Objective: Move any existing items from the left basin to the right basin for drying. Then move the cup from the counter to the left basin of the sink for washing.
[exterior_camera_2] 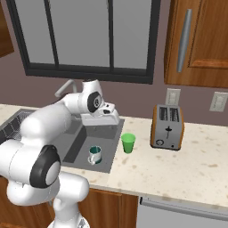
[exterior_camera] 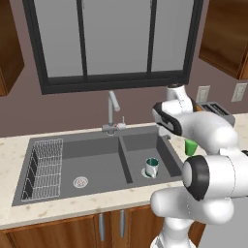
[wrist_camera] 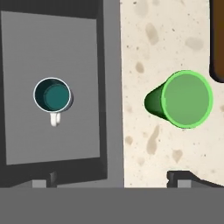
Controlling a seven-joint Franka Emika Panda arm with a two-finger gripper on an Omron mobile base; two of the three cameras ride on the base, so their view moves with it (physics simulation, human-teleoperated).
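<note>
The white-grey mug (exterior_camera: 152, 167) (exterior_camera_2: 95, 154) (wrist_camera: 52, 96), teal inside, stands upright in the narrower right basin (exterior_camera: 145, 145) (wrist_camera: 26, 131) of the sink, handle toward the front. The bright green cup (exterior_camera: 191, 147) (exterior_camera_2: 128, 143) (wrist_camera: 186, 99) stands upright on the beige counter (exterior_camera_2: 178, 164) (wrist_camera: 144, 52), just right of the sink. My gripper (exterior_camera_2: 108, 120) (wrist_camera: 113, 179) hangs open and empty high above the sink's right rim, between mug and cup. The wider left basin (exterior_camera: 92, 160) holds only its wire rack (exterior_camera: 46, 167).
A silver tap (exterior_camera: 113, 109) rises behind the divider between the basins. A brown and silver toaster (exterior_camera: 215, 110) (exterior_camera_2: 167, 127) stands on the counter close behind and right of the cup. Wall cabinets hang above at both sides of the window.
</note>
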